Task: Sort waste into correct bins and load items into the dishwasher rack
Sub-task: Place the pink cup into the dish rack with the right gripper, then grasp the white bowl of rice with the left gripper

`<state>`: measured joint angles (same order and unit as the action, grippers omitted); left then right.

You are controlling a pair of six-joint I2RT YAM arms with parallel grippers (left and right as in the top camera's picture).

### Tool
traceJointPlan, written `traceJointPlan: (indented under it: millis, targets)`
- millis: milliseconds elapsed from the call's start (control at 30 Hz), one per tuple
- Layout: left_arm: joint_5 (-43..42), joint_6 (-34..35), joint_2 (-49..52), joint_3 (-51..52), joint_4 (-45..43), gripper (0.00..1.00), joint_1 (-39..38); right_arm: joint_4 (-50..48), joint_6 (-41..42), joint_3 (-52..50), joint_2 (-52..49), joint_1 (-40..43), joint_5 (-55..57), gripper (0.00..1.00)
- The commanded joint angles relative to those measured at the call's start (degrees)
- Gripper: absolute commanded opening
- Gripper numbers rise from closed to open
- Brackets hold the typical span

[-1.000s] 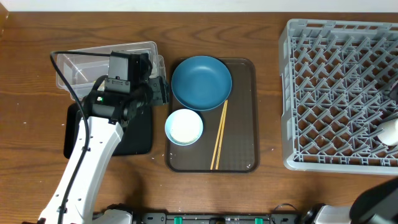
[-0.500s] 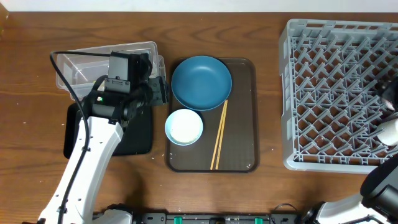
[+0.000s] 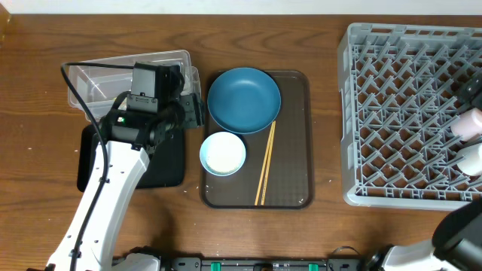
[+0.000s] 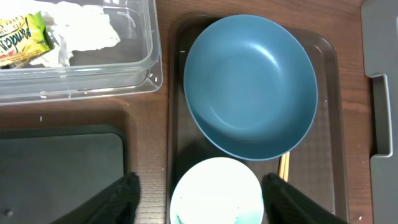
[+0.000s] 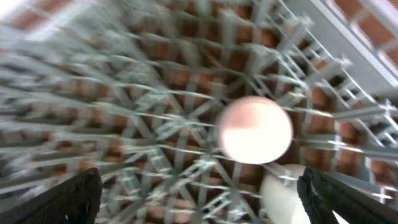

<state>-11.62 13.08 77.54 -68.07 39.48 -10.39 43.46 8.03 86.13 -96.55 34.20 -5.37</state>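
Observation:
My left gripper hangs part open, high up behind and to the left of the light-blue bowl, neither finger touching it. Behind the bowl on the brown tray lies the dark-blue plate, with the chopsticks to its right. The clear tub holds the yellow-green wrapper and the white tissue. The black tray sits in front of it. My right gripper is wide open over the grey rack. The pink cup and the pale cup stand in the rack, free of its fingers.
The rack fills the right side of the table, and both cups stand near its right edge. My left arm crosses the black tray from the front. Bare wood lies between the brown tray and the rack.
My right gripper has opened wide and drawn back from the pink cup, which now stands uncovered in the rack. The left arm has not moved.

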Motion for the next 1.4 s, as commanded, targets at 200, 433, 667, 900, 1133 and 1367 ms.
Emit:
traceJointPlan:
  millis: [200, 433, 667, 900, 1133, 1367]
  targets:
    - [0.55, -0.79, -0.07, -0.50, 2.38, 0.67, -0.02, 4.15, -4.04, 0.66, 3.65, -13.16, -16.33, 0.99]
    - [0.57, -0.79, 1.88, -0.31, 5.38, 0.67, -4.98, 4.33, -4.07, -1.88, 3.65, -27.32, -10.47, 0.99]
    - [0.57, 0.61, 10.40, -0.28, 5.44, 0.66, -14.12, 6.32, -4.02, -2.16, 3.65, -35.19, -0.61, 0.99]
    - [0.57, 1.40, 21.66, -0.28, 4.07, 0.66, -21.44, 6.88, -3.82, -2.16, 3.65, -35.76, -0.61, 0.99]
    - [2.49, 1.86, 29.16, -0.28, 3.28, 0.41, -24.46, 6.95, -3.82, -2.16, 3.65, -35.76, -0.61, 0.99]
    - [4.37, 2.01, 29.40, -0.31, 3.19, 0.06, -24.41, 6.97, -3.82, -2.16, 3.65, -35.76, -0.59, 0.99]
